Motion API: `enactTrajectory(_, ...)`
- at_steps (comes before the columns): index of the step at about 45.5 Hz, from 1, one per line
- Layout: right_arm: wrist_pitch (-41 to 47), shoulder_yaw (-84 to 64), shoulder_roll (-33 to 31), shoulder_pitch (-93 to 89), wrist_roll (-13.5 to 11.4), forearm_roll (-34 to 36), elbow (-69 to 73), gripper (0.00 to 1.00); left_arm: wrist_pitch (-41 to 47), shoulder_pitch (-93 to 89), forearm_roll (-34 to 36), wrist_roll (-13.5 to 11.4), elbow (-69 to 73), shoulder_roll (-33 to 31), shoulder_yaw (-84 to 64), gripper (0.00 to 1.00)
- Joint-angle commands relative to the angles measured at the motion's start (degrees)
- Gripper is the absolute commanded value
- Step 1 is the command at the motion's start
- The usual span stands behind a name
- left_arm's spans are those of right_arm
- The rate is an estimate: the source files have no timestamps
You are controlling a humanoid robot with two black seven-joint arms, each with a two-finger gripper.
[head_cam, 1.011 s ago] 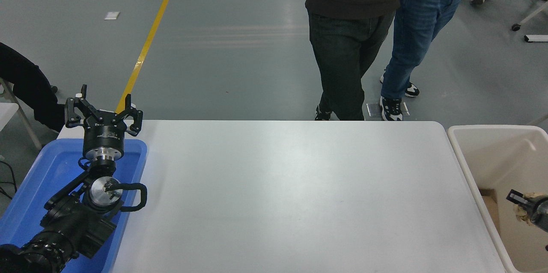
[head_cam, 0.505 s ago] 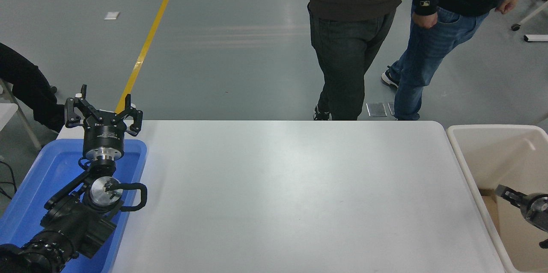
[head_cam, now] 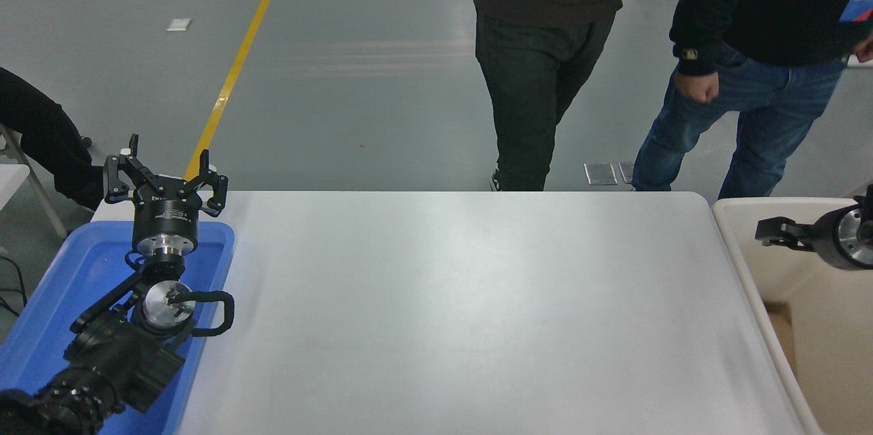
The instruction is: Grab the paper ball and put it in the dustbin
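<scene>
The right black gripper [head_cam: 774, 230] hangs over the large cream-beige plastic dustbin [head_cam: 733, 244], grip state unclear; the left black gripper [head_cam: 166, 172] rests spread above the blue tray [head_cam: 68, 271].

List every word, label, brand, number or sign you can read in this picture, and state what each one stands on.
No text here can be read.
White print on the left hand's black body: too small to read.
Small light logo on the dark sleeve cuff of one person standing past the table: too small to read.
Blue and red patch on that person's top: cut off and blurred.
</scene>
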Motion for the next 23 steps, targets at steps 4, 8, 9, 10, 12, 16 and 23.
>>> enactTrajectory(4, 10.3, -7.0, 12.9, 21.0, 0.0, 12.6, 14.3, 1.00, 0.1, 0.0, -0.1, -0.1, 0.0, 0.0, 0.0, 0.99)
enactTrajectory(8, 11.3, -7.0, 19.4, 23.2, 0.0, 18.7, 14.3, 1.00, 0.1, 0.0, -0.1, -0.1, 0.0, 0.0, 0.0, 0.99)
enactTrajectory(9, 11.5, -7.1, 21.1, 23.8, 0.0, 20.3, 14.3, 1.00, 0.1, 0.0, -0.1, -0.1, 0.0, 0.0, 0.0, 0.99)
enactTrajectory(10, 11.6, -7.1, 22.7, 24.3, 0.0, 21.6, 14.2, 1.00, 0.1, 0.0, -0.1, -0.1, 0.0, 0.0, 0.0, 0.99)
enactTrajectory(12, 11.7, -7.1, 25.7, 25.2, 0.0, 23.7, 13.8, 1.00, 0.1, 0.0, -0.1, -0.1, 0.0, 0.0, 0.0, 0.99)
enactTrajectory(16, 11.7, -7.2, 30.4, 26.2, 0.0, 25.7, 13.5, 1.00, 0.1, 0.0, -0.1, -0.1, 0.0, 0.0, 0.0, 0.99)
enactTrajectory(23, 13.2, -7.4, 34.4, 28.9, 0.0, 28.1, 13.6, 1.00, 0.1, 0.0, -0.1, -0.1, 0.0, 0.0, 0.0, 0.99)
